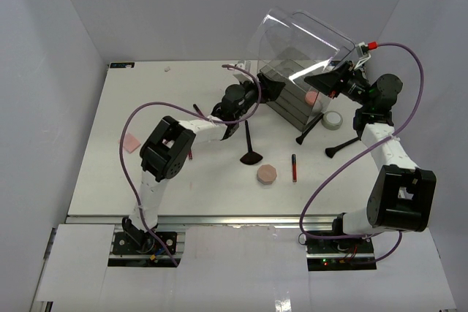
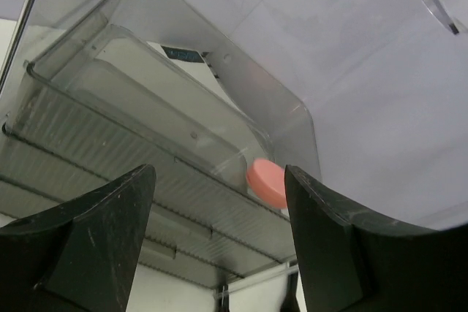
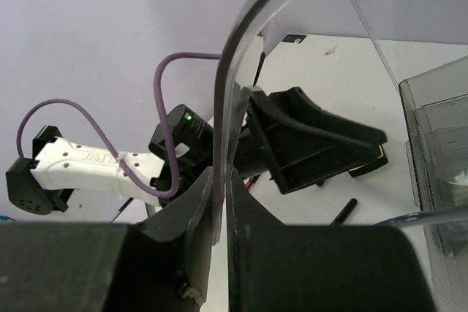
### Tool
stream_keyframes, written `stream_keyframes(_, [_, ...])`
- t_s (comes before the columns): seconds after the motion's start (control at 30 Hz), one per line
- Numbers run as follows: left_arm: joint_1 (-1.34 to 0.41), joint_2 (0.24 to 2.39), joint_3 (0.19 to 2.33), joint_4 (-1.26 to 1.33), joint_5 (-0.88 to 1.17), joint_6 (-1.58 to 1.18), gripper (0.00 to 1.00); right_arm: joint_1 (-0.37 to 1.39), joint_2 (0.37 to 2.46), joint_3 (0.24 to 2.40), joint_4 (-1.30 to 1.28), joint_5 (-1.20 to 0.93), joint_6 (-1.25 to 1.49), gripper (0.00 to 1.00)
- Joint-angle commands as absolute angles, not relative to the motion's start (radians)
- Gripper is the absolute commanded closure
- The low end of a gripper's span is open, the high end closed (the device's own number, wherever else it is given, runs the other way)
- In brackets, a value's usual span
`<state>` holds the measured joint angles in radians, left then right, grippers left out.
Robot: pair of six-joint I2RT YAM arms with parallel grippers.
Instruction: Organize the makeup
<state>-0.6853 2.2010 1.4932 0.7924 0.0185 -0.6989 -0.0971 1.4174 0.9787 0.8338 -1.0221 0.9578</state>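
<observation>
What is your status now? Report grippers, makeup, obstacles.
Left gripper open, empty, at the box. Right gripper shut on the clear lid, holding it up. Pink puff inside the box; brush, pencil on the table. No obstacle seen.

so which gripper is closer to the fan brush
Left. The left gripper sits open by the drawer box, just past the handle end of the fan brush; the right gripper is farther right, clamped on the clear lid.

No legible txt anywhere. Small dark label point(image 2: 183, 53) on table, seen through clear drawer box point(image 2: 146, 129), left wrist view: too blurred to read. Faint print on left arm's white link point(image 3: 80, 162), right wrist view: illegible
</observation>
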Motion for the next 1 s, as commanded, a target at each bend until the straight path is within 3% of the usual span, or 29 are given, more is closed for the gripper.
stream_keyframes(0.0, [-0.693,2.026,1.361,0.874,0.043,-0.72,0.18,-0.086,1.363,1.001,0.89,-1.078,0.916,0.87])
stream_keyframes(0.17, [-0.679,1.97,1.297,0.91,0.034,-0.723,0.17,-0.086,1.352,1.005,0.811,-1.075,0.852,0.87])
stream_keyframes(0.43, [-0.661,1.936,1.364,0.863,0.053,-0.701,0.17,-0.086,1.33,1.023,0.667,-1.077,0.729,0.86])
stream_keyframes(0.67, [-0.65,1.906,1.367,0.861,0.076,-0.703,0.16,-0.086,1.313,1.037,0.559,-1.074,0.639,0.81])
stream_keyframes(0.77, [-0.646,1.915,1.397,0.851,0.116,-0.708,0.16,-0.086,1.303,1.033,0.519,-1.068,0.591,0.73])
stream_keyframes(0.83, [-0.646,1.919,1.412,0.85,0.143,-0.711,0.16,-0.086,1.301,1.032,0.5,-1.071,0.575,0.63])
stream_keyframes(0.9, [-0.644,1.919,1.418,0.851,0.157,-0.723,0.16,-0.086,1.29,1.035,0.431,-1.072,0.519,0.46])
stream_keyframes(0.97, [-0.642,1.917,1.426,0.844,0.171,-0.725,0.16,-0.086,1.271,1.038,0.343,-1.066,0.436,0.38])
